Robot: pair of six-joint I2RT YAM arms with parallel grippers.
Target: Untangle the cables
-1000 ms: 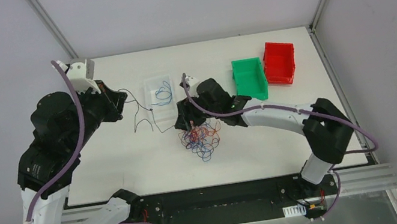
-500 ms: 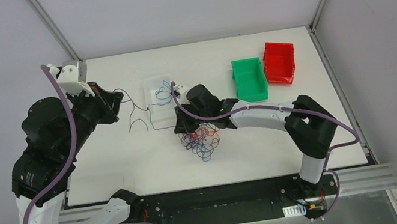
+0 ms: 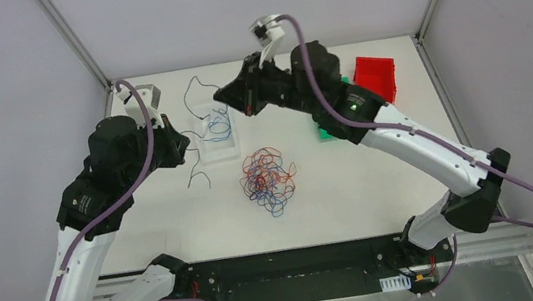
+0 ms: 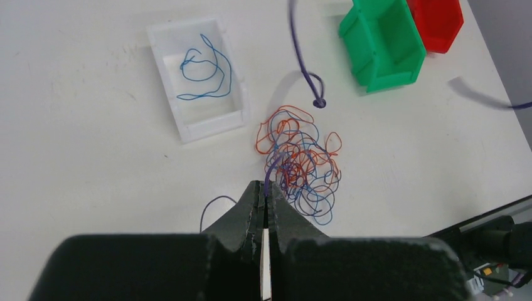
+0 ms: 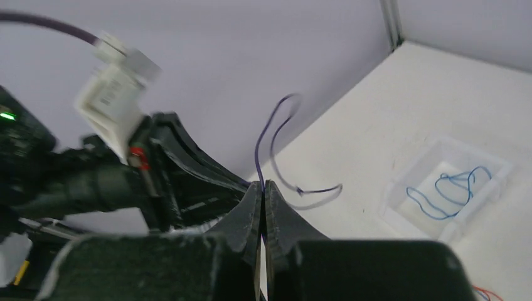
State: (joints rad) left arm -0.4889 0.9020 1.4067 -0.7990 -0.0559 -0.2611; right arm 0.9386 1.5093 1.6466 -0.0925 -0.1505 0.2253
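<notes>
- The tangle of red, blue and dark wires lies on the bench near its middle. It is closer to the near edge than either set of jaws, and neither touches it.
- The left arm reaches in from the left, and its jaws are pinched shut on a thin dark wire. A loose tail hangs below them, left of the tangle, and looks free of it.
- Just right of the left jaws, slightly farther back, sits the clear tray holding one blue wire.
- The right arm is raised over the far side of the tray, and its jaws are closed on a dark wire too. That wire curls away leftward, toward the left arm.
- I cannot tell for certain that both jaws hold one strand, but it looks so. If they do, its long axis runs from near left to far right, past the tray's left side, with the tangle off to the near right.
- Any pull would best go along that line, away from the tangle.
- The green bin and red bin stand at the far right.
</notes>
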